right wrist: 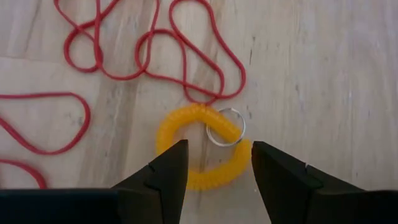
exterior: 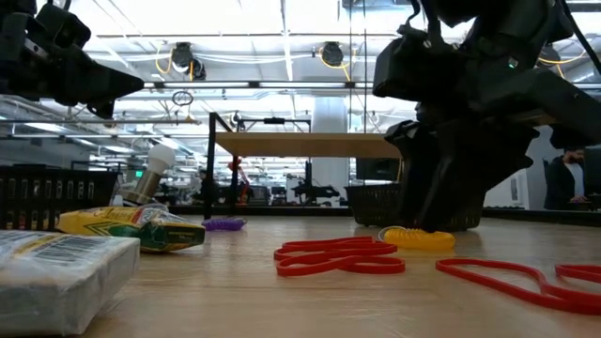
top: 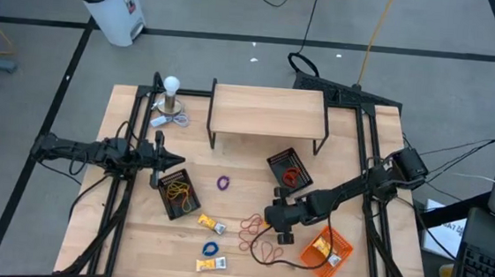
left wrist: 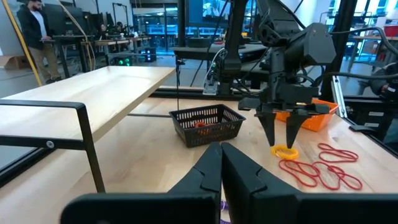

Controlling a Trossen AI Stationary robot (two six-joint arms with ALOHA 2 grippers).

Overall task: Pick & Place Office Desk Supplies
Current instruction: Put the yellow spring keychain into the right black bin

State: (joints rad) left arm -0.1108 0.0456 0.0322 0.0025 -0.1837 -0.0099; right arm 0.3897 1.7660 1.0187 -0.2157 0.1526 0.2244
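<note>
A yellow coil loop with a metal key ring (right wrist: 200, 147) lies flat on the table beside several red rubber bands (right wrist: 149, 56). My right gripper (right wrist: 214, 165) is open and points down over it. Its two fingers stand on either side of the coil's near part, their tips just above the table (left wrist: 285, 138). The coil also shows in the low view (exterior: 418, 239). A purple loop (top: 224, 183), a blue loop (top: 211, 249) and two yellow-and-white packets (top: 211, 223) (top: 212, 264) lie on the table. My left gripper (top: 173, 160) is shut and empty, held above the table's left side.
A black mesh tray (top: 179, 192) with bands lies by my left gripper; a second one (top: 289, 168) holds red and orange bands. An orange tray (top: 325, 249) sits at the near right. A wooden shelf (top: 267, 112) and a lamp bulb (top: 172, 87) stand at the back.
</note>
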